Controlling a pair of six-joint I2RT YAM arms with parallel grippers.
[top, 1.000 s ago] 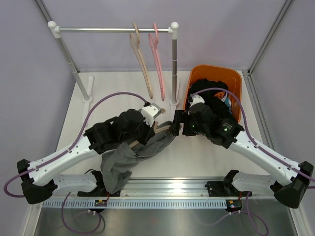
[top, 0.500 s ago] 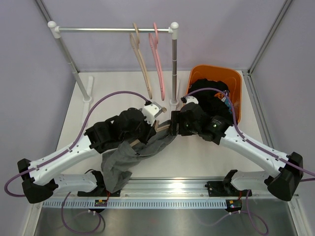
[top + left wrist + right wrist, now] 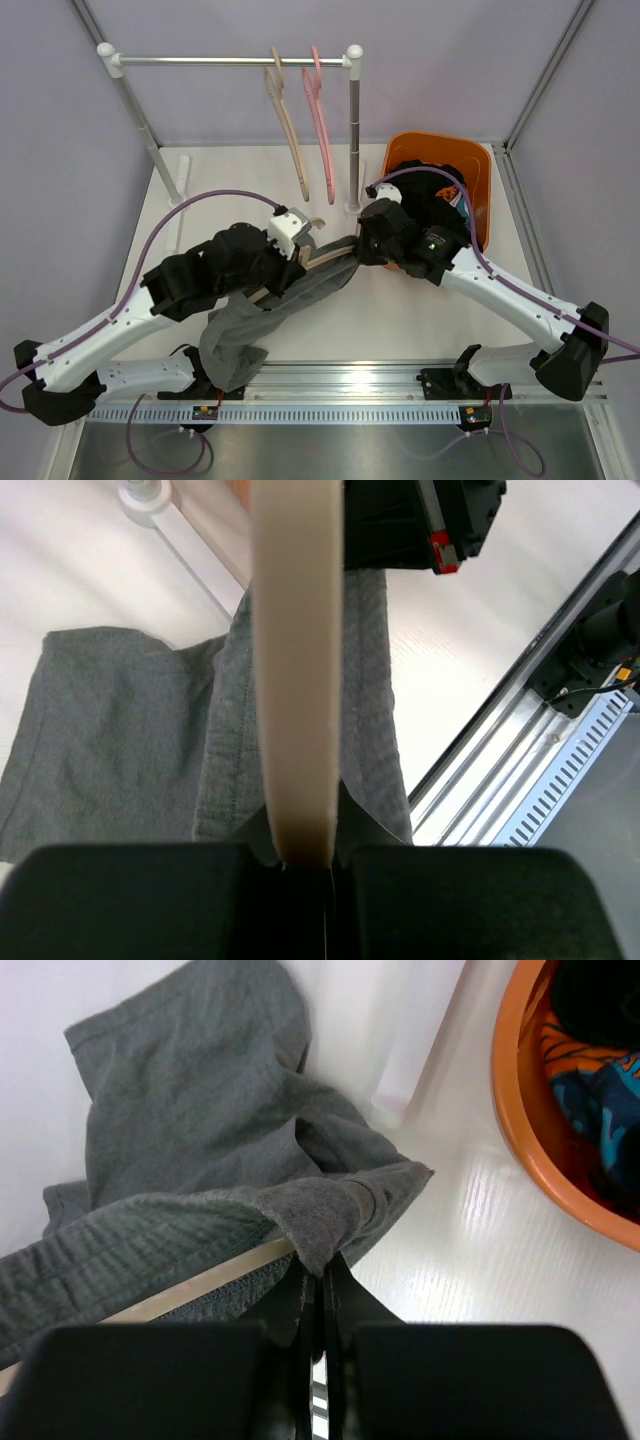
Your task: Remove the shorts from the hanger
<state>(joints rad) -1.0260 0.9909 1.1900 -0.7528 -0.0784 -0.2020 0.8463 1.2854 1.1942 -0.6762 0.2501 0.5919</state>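
The grey shorts hang on a beige hanger low over the table, their legs trailing toward the near edge. My left gripper is shut on the hanger's bar, with grey shorts spread below it. My right gripper is shut on a pinched fold of the grey shorts' waistband at the hanger's right end. Seen from above, the right gripper meets that end. Black shorts and printed shorts lie in the orange basket.
A clothes rack stands at the back, its rail carrying an empty beige hanger and a pink one. The rack's right post rises just behind my right gripper. An aluminium rail runs along the near edge.
My right gripper moved left onto the hanger's end and shut on the grey waistband. The left arm shifted slightly left with the hanger.
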